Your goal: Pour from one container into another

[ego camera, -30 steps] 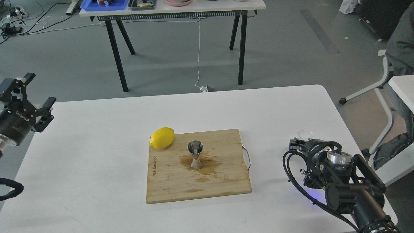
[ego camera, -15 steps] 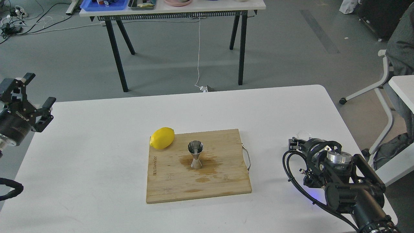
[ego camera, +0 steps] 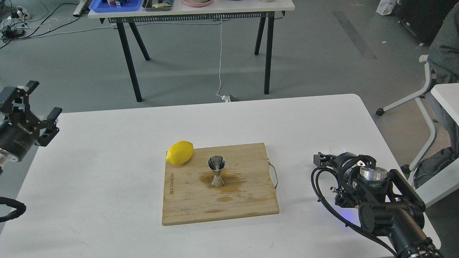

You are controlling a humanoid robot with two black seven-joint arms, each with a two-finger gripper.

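The steel jigger [ego camera: 217, 171] stands upright on the wooden cutting board [ego camera: 251, 204], in a brown wet stain. The clear glass cup [ego camera: 337, 147] shows only as a faint rim on the white table at the right, just behind my right gripper [ego camera: 322, 158]. That gripper is dark and seen from behind, so its fingers cannot be told apart, nor whether they touch the cup. My left gripper [ego camera: 43, 99] hangs open and empty above the table's far left edge.
A yellow lemon [ego camera: 180, 152] rests at the board's back left corner. The board has a metal handle [ego camera: 274, 174] on its right side. A second table [ego camera: 446, 98] and a chair [ego camera: 426, 93] stand to the right.
My right gripper has shifted slightly left and up, covering more of the glass cup. The left arm has barely moved. Jigger and lemon are unmoved.
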